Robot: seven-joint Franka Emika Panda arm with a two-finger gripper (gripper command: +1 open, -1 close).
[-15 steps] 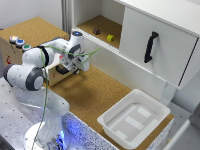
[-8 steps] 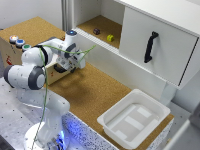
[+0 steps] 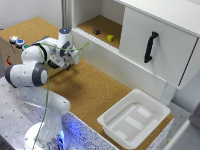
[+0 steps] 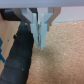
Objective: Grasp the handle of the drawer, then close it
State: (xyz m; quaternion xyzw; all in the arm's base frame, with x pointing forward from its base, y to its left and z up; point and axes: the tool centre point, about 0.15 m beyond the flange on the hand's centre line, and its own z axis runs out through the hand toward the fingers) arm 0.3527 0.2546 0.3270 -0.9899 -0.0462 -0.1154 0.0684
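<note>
Your wooden box with coloured buttons [image 3: 15,41] sat behind the arm, end effector [image 3: 66,61] pressed against it, fingers [image 4: 39,30] clenched together, black handle [image 4: 20,55] just beside them ungrasped, white tub [image 3: 134,118] well apart on the cork worktop [image 3: 95,90].

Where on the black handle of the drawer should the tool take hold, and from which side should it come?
Probably the middle of the handle, coming straight at the drawer front with one finger on each long side. The bar looks short and narrow, so it should fit between opened fingers. In the wrist view the tool sits beside the bar with its fingers together, so open it first.
</note>
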